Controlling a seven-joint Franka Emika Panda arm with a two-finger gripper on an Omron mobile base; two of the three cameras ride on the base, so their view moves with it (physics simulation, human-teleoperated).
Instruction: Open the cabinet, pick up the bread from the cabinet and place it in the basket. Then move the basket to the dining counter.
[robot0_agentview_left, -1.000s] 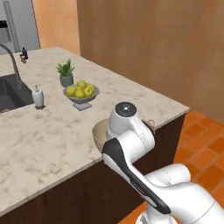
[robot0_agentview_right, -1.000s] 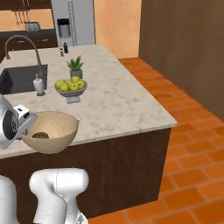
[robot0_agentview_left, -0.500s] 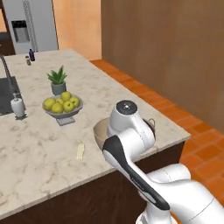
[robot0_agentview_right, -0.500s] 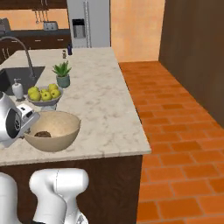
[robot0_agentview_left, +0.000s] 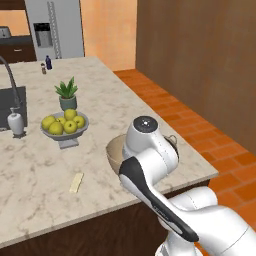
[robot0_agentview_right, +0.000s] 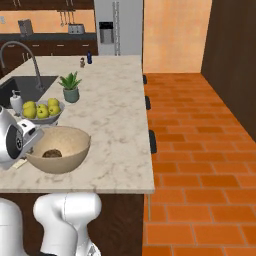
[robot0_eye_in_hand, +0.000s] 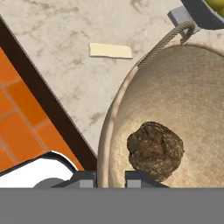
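- We hold the basket (robot0_agentview_right: 57, 148) by its near rim: the pincer (robot0_eye_in_hand: 110, 178) straddles the wall, fingers close on either side.
- The bread (robot0_eye_in_hand: 155, 145) lies inside the basket, just beyond the pincer.
- The basket sits over the near corner of the worktop (robot0_agentview_right: 115, 120), beside the fruit bowl (robot0_agentview_right: 42, 112).
- We judge lowering the remaining move; the worktop lies directly below.

tan basket (robot0_agentview_right: 59, 149), dark brown bread (robot0_eye_in_hand: 155, 149), beige veined dining counter (robot0_agentview_right: 115, 125)
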